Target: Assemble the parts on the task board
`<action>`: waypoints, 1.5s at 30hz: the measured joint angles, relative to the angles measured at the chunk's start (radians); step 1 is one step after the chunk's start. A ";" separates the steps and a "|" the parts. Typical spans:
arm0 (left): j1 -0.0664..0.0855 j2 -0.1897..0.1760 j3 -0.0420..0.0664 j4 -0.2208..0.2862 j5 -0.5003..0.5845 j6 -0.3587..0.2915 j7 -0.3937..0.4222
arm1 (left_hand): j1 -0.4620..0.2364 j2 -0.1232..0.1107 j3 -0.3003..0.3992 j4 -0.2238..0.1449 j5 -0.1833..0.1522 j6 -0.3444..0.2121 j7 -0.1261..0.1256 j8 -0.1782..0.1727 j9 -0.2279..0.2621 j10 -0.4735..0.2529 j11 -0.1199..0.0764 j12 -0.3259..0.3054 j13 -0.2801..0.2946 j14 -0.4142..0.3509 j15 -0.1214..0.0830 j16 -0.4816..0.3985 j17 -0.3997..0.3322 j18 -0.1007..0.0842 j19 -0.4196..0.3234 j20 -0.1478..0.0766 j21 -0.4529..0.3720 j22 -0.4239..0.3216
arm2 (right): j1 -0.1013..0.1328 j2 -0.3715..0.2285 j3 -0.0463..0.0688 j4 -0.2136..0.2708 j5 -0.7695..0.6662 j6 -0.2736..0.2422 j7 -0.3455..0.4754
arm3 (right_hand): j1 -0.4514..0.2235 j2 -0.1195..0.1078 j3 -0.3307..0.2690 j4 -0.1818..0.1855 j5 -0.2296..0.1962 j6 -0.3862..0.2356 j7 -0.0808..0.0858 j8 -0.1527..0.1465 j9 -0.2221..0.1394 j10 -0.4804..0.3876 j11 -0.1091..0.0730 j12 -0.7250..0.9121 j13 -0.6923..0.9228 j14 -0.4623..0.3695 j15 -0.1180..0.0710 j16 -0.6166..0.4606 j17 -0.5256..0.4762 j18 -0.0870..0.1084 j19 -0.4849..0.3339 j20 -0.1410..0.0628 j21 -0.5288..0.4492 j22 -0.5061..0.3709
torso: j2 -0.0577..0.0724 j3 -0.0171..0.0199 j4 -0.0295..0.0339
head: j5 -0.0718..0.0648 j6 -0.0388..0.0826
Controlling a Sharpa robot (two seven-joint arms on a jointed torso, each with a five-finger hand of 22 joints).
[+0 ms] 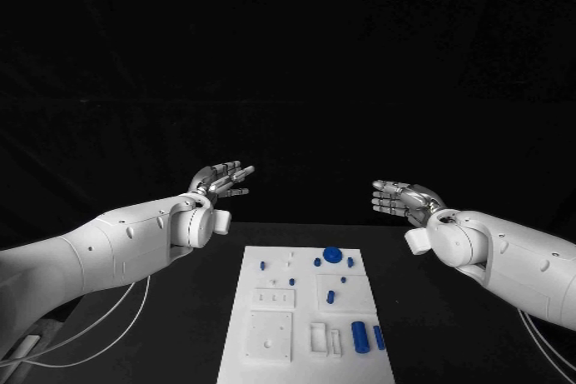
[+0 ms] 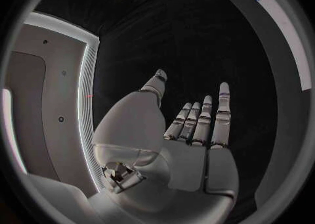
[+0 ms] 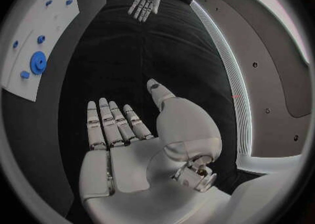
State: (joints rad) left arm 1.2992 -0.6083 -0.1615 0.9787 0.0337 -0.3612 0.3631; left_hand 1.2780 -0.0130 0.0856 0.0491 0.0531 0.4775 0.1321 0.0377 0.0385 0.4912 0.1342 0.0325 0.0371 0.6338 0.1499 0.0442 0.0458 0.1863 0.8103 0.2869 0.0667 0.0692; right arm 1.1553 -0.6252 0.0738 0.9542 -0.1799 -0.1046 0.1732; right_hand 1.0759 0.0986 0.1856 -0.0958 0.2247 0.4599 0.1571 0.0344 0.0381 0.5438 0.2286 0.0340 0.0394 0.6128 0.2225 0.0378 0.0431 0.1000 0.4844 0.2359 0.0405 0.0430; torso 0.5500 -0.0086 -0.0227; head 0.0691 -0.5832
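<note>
The flat white rectangular task board (image 1: pixel 306 317) lies on the black table (image 1: pixel 432 334), between and nearer the robot than both raised hands. The left hand (image 1: pixel 220 180) hangs above the table's far side, fingers spread and grasping nothing; the right hand (image 1: pixel 401 201) mirrors it opposite, palm turned inward, fingers likewise released. Neither touches the board. On the board a round blue disc (image 1: pixel 331 254) sits near the far end, with small blue pegs (image 1: pixel 292 281) beside it and two larger blue cylinders (image 1: pixel 359 336) lying toward the near end. No writing can be read on anything.
</note>
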 measured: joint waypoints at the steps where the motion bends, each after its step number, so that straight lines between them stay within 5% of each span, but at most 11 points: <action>1: 0.000 0.000 0.000 0.000 0.000 0.001 0.000 | 0.003 0.002 -0.003 -0.004 0.000 0.015 0.003 0.000 0.001 0.014 0.003 0.001 0.001 0.015 0.000 0.001 0.000 0.000 0.004 -0.003 0.001 0.001 | 0.000 0.000 0.000 0.000 0.000 0.000 0.001 | 0.000 0.000 0.001 -0.001 0.000 0.009 0.000 0.000 0.000 0.006 0.001 0.000 0.000 0.006 0.000 0.000 0.000 0.000 0.000 0.000 0.000 0.000 | 0.000 0.0000 -0.0001 | 0.000 0.000; 8: 0.000 0.000 0.000 -0.001 -0.002 0.006 -0.001 | 0.012 0.031 -0.024 -0.033 0.005 0.120 0.018 0.006 0.007 0.143 0.018 0.010 0.007 0.187 0.004 0.015 0.009 0.016 0.041 -0.008 0.013 0.004 | 0.000 0.001 0.000 -0.006 -0.001 -0.001 0.006 | 0.013 -0.005 0.001 -0.007 0.000 0.041 0.002 0.003 0.001 0.029 0.001 0.004 0.001 0.022 0.004 0.004 0.001 0.000 0.005 -0.004 0.000 0.001 | 0.000 0.0002 -0.0004 | 0.000 0.003; 12: 0.000 -0.001 0.000 -0.002 -0.005 0.009 -0.002 | 0.025 0.045 -0.027 -0.047 0.012 0.214 0.025 0.013 0.012 0.277 0.024 0.018 0.013 0.310 0.007 0.035 0.017 0.016 0.075 -0.039 0.036 0.009 | -0.001 0.002 0.000 -0.010 -0.003 -0.001 0.008 | 0.024 -0.008 0.000 -0.014 0.000 0.067 0.005 0.005 0.002 0.049 -0.001 0.004 0.001 0.042 0.004 0.004 0.002 0.000 0.020 -0.005 0.000 0.002 | 0.000 0.0009 -0.0005 | 0.001 0.004; 14: 0.000 -0.001 0.000 -0.002 -0.008 0.011 -0.003 | 0.036 0.055 -0.032 -0.059 0.012 0.329 0.025 0.014 0.020 0.425 0.024 0.026 0.020 0.364 0.003 0.037 0.018 -0.034 0.112 -0.077 0.055 0.012 | -0.001 0.002 0.000 -0.012 -0.006 -0.002 0.009 | 0.032 -0.016 -0.006 -0.022 0.004 0.085 0.007 0.005 0.004 0.067 -0.002 0.004 0.002 0.059 0.003 0.004 0.002 0.000 0.034 -0.006 0.000 0.002 | 0.000 0.0010 -0.0006 | 0.001 0.004; 17: 0.000 -0.001 0.000 -0.002 -0.012 0.012 -0.004 | 0.046 0.065 -0.030 -0.065 0.019 0.435 0.026 0.020 0.028 0.503 0.020 0.030 0.020 0.426 -0.004 0.041 0.022 -0.081 0.146 -0.125 0.075 0.015 | -0.001 0.002 0.000 -0.013 -0.012 -0.004 0.013 | 0.050 -0.024 -0.010 -0.037 0.025 0.121 0.011 0.005 0.005 0.105 -0.008 0.004 0.004 0.094 0.000 0.004 0.004 0.000 0.064 -0.009 0.006 0.005 | 0.000 0.0010 -0.0008 | 0.001 0.004; 21: 0.000 -0.001 0.000 -0.001 -0.020 0.013 -0.007 | 0.059 0.079 -0.021 -0.075 0.025 0.499 0.019 0.025 0.036 0.575 0.005 0.042 0.021 0.484 -0.022 0.070 0.028 -0.095 0.180 -0.159 0.094 0.020 | -0.001 0.003 0.000 -0.015 -0.025 -0.008 0.016 | 0.075 -0.036 -0.038 -0.065 0.086 0.184 0.020 0.011 0.009 0.177 -0.017 0.008 0.008 0.158 -0.009 0.008 0.007 0.000 0.115 -0.017 0.009 0.008 | 0.000 0.0007 -0.0009 | 0.002 0.005; 32: 0.000 -0.006 0.000 0.003 -0.057 0.015 -0.028 | 0.082 0.088 -0.015 -0.102 0.039 0.655 -0.041 0.051 0.107 0.781 -0.071 0.073 0.026 0.610 -0.100 0.232 0.071 -0.148 0.268 -0.247 0.178 0.067 | -0.001 0.004 0.000 -0.019 -0.100 -0.034 0.025 | 0.103 -0.045 -0.060 -0.121 0.120 0.335 0.025 0.015 0.016 0.412 -0.044 0.020 0.019 0.361 -0.034 0.018 0.019 0.000 0.258 -0.041 0.021 0.017 | 0.000 0.0003 -0.0001 | 0.002 0.005; 35: 0.000 -0.007 0.000 0.006 -0.070 0.018 -0.036 | 0.090 0.087 -0.029 -0.117 0.039 0.682 -0.061 0.062 0.150 0.816 -0.089 0.095 0.027 0.615 -0.112 0.309 0.107 -0.165 0.279 -0.270 0.212 0.092 | -0.001 0.005 0.000 -0.021 -0.125 -0.044 0.026 | 0.103 -0.045 -0.049 -0.134 0.132 0.471 0.016 0.026 0.030 0.458 -0.057 0.020 0.019 0.395 -0.046 0.018 0.022 0.000 0.338 -0.052 0.027 0.022 | 0.000 0.0003 -0.0001 | 0.002 0.004; 38: 0.000 -0.009 0.000 0.007 -0.083 0.019 -0.045 | 0.096 0.093 -0.048 -0.135 0.039 0.696 -0.075 0.070 0.223 0.839 -0.104 0.131 0.032 0.580 -0.135 0.441 0.175 -0.179 0.274 -0.293 0.268 0.136 | -0.001 0.005 0.000 -0.022 -0.152 -0.055 0.027 | 0.103 -0.045 -0.035 -0.148 0.148 0.509 0.009 0.026 0.037 0.495 -0.070 0.020 0.020 0.426 -0.058 0.018 0.026 -0.003 0.379 -0.064 0.030 0.023 | 0.000 0.0003 0.0000 | 0.002 0.004; 39: 0.000 -0.009 0.000 0.008 -0.088 0.019 -0.048 | 0.099 0.097 -0.052 -0.140 0.040 0.700 -0.079 0.070 0.249 0.845 -0.110 0.149 0.036 0.564 -0.138 0.488 0.200 -0.179 0.269 -0.298 0.288 0.153 | -0.001 0.005 0.000 -0.022 -0.161 -0.058 0.028 | 0.103 -0.045 -0.029 -0.153 0.153 0.517 0.007 0.026 0.039 0.504 -0.072 0.020 0.020 0.433 -0.062 0.018 0.026 -0.015 0.384 -0.070 0.030 0.023 | 0.000 0.0003 0.0000 | 0.002 0.004; 45: 0.000 -0.011 0.000 0.010 -0.114 0.023 -0.063 | 0.102 0.094 -0.062 -0.149 0.048 0.692 -0.095 0.086 0.459 0.833 -0.132 0.301 0.100 0.472 -0.161 0.750 0.328 -0.179 0.208 -0.317 0.439 0.284 | -0.001 0.005 0.000 -0.022 -0.214 -0.076 0.028 | 0.086 -0.061 0.030 -0.179 0.170 0.579 -0.016 0.031 0.080 0.592 -0.104 0.020 0.022 0.504 -0.093 0.022 0.038 -0.016 0.449 -0.099 0.031 0.023 | 0.000 0.0004 -0.0001 | 0.002 0.002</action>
State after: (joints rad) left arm 1.2993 -0.6193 -0.1616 0.9892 -0.0808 -0.3378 0.3004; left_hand 1.3797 0.0810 0.0235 -0.1002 0.1013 1.1696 0.0373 0.1235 0.4971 1.3242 0.0018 0.3337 0.1373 1.1063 -0.0111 0.7942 0.3735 0.0072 1.0187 -0.0305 0.5053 0.3534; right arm 1.1540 -0.6206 0.0740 0.9320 -0.3942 -0.1811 0.2010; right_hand 1.1622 0.0377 0.2160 -0.2751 0.3947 1.0385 0.1415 0.0652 0.1178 1.1354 0.1244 0.0542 0.0615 1.1164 0.1297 0.0598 0.0807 0.0841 0.9332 0.1364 0.0712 0.0664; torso 0.5505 -0.0082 -0.0228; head 0.0712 -0.5814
